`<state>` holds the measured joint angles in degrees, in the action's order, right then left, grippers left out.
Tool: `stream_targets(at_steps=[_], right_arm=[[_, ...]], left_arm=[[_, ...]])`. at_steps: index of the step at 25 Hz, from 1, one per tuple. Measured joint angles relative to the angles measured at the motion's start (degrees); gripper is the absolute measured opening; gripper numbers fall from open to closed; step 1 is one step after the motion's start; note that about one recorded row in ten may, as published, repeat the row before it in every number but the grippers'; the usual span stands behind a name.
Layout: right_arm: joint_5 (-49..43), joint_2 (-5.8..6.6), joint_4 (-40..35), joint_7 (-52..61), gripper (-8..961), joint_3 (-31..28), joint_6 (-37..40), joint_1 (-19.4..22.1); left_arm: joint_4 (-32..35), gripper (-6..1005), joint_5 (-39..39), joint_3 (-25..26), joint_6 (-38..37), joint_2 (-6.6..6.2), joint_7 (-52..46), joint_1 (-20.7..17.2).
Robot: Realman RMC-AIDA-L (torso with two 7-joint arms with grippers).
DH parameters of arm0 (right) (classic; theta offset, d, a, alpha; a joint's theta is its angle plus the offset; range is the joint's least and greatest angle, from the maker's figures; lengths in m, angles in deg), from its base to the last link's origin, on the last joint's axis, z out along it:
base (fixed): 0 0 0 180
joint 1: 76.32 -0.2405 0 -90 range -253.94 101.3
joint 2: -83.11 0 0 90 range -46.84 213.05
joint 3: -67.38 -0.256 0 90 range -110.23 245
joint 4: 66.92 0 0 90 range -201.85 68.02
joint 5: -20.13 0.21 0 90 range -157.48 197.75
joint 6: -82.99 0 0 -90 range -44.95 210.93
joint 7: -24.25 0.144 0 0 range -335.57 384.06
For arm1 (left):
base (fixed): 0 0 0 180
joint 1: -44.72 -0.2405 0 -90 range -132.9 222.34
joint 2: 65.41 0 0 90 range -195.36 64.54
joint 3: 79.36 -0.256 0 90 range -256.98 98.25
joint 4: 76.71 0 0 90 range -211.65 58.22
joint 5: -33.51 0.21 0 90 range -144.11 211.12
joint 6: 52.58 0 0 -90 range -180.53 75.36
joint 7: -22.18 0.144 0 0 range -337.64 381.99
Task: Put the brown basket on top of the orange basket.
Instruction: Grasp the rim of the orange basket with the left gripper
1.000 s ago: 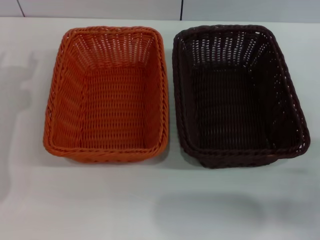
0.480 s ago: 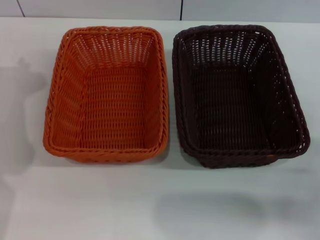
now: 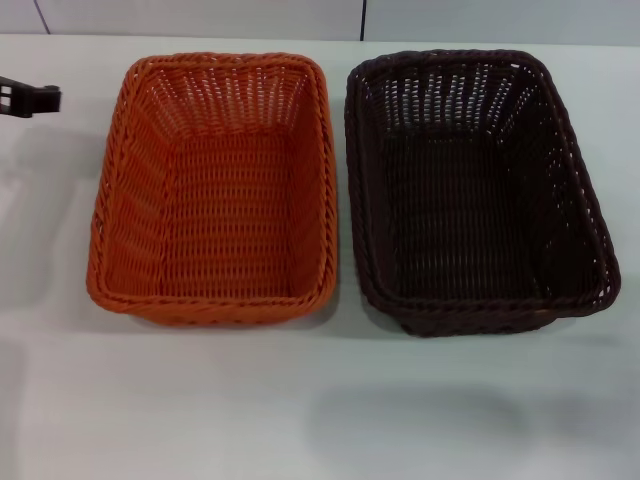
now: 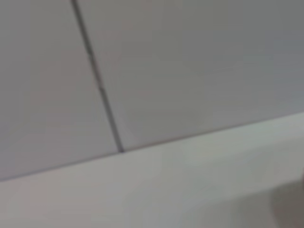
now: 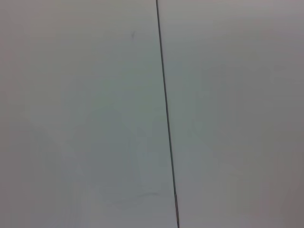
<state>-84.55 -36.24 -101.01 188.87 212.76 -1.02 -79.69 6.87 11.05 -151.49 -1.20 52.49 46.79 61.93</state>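
The orange basket (image 3: 215,190) stands empty on the white table, left of centre in the head view. The brown basket (image 3: 470,190) stands empty right beside it on the right, their long rims almost touching. The tip of my left gripper (image 3: 30,98) shows as a black part at the left edge of the head view, to the left of the orange basket's far corner and apart from it. My right gripper is out of view. Neither wrist view shows a basket.
The white table (image 3: 320,410) runs in front of both baskets. A grey panelled wall (image 3: 200,15) with a vertical seam stands behind the table; the wrist views show the wall (image 4: 190,71) and its seam (image 5: 166,118).
The tip of my left gripper has come into the head view at the left edge. The baskets have not moved.
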Motion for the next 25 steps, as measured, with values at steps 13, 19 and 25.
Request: stream_targets(at_steps=[13, 19, 25], right_arm=[[-0.10, 0.00, 0.00, 0.00, 815, -0.01, -0.01, -0.02], [-0.17, 0.00, 0.00, 0.00, 814, -0.01, 0.01, -0.08], [-0.17, 0.00, 0.00, 0.00, 813, -0.01, 0.13, -0.20]], left_arm=[[0.42, 814, -10.88, -0.28, 7.08, 0.35, 0.64, -0.84], [2.43, 815, -15.03, 0.40, 7.42, 0.17, 2.02, -2.48], [2.63, 814, -17.63, 0.86, 10.77, 0.23, 3.81, -2.67]])
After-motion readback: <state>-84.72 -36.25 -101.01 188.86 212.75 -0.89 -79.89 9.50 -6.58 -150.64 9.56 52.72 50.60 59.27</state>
